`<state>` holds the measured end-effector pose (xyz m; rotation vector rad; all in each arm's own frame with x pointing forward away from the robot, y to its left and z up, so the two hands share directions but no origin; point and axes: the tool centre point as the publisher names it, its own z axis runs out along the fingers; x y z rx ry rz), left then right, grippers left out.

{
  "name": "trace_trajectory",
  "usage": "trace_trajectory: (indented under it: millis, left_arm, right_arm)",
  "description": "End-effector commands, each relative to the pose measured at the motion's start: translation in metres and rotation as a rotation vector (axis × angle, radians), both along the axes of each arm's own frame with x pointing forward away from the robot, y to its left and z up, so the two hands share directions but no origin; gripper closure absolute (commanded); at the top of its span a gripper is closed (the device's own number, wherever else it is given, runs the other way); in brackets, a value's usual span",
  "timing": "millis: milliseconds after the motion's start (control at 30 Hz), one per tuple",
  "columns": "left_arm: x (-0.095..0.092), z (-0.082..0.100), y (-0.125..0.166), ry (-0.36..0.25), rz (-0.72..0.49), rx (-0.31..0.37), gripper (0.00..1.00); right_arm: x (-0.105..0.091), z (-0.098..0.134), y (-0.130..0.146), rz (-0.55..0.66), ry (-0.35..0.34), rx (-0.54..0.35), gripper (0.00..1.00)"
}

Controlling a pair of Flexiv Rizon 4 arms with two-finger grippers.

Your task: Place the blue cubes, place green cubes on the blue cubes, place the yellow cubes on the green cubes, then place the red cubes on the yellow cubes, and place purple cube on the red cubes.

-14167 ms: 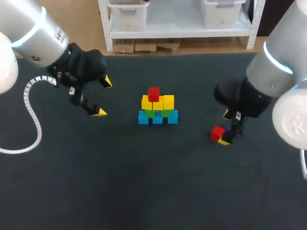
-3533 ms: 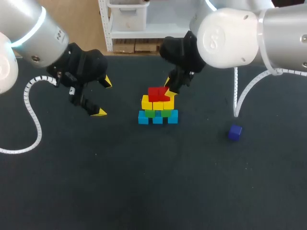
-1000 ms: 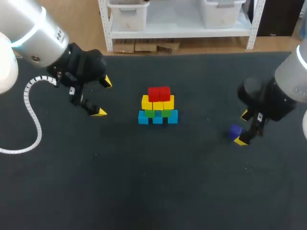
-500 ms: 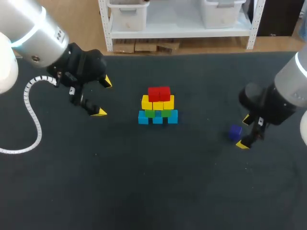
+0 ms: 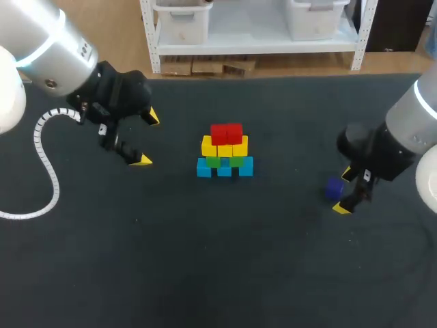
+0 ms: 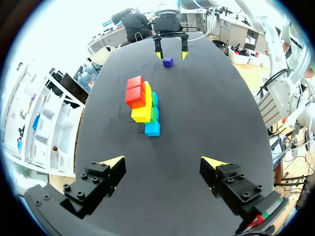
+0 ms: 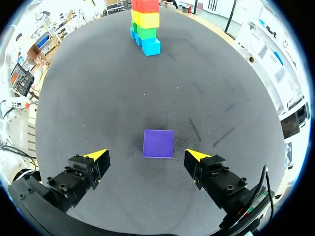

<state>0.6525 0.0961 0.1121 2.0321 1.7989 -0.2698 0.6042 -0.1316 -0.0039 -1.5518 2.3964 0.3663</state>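
Note:
The stack stands mid-table: blue cubes at the base, green cubes on them, yellow cubes above, two red cubes on top. The purple cube lies alone on the table to the right. My right gripper stands open beside it. In the right wrist view the purple cube sits just ahead of that gripper, between the finger lines and untouched. My left gripper hangs open and empty left of the stack, with the stack ahead of it.
The dark table has open room in front of the stack and on both sides. Its far edge runs along the back. My left arm's white coiled cable hangs at the left.
My right gripper has shifted slightly left and nearer, closing in on the purple cube, still open. The left arm and the stack have not moved.

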Motion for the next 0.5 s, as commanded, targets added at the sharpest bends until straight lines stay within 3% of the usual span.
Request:
trace_trajectory:
  millis: [33, 67, 167, 267, 333, 367, 500]
  left_arm:
    - [0.0004, -0.0005, 0.0012, -0.001, -0.004, -0.004, 0.00]
    - [0.0004, -0.0005, 0.0012, -0.001, -0.004, -0.004, 0.00]
    - [0.0004, -0.0005, 0.0012, -0.001, -0.004, -0.004, 0.00]
    - [0.0004, -0.0005, 0.0012, -0.001, -0.004, -0.004, 0.00]
    - [0.0004, -0.0005, 0.0012, -0.001, -0.004, -0.004, 0.00]
    - [0.0004, -0.0005, 0.0012, -0.001, -0.004, -0.004, 0.00]
    - [0.0004, -0.0005, 0.0012, -0.001, -0.004, -0.004, 0.00]
  right_arm:
    - [0.0066, -0.0039, 0.0002, 0.008, 0.006, 0.007, 0.06]
    - [0.0074, -0.0043, 0.0000, 0.008, 0.006, 0.010, 0.11]
    - [0.0083, -0.0044, -0.0004, 0.008, 0.005, 0.015, 0.45]
    - [0.0084, -0.0041, -0.0003, 0.008, 0.004, 0.018, 0.63]
    - [0.0082, -0.0042, -0.0001, 0.010, 0.004, 0.017, 0.81]
    - [0.0082, -0.0042, -0.0001, 0.011, 0.004, 0.016, 0.97]
    - [0.0085, 0.0002, 0.0021, 0.016, 0.001, 0.015, 1.00]
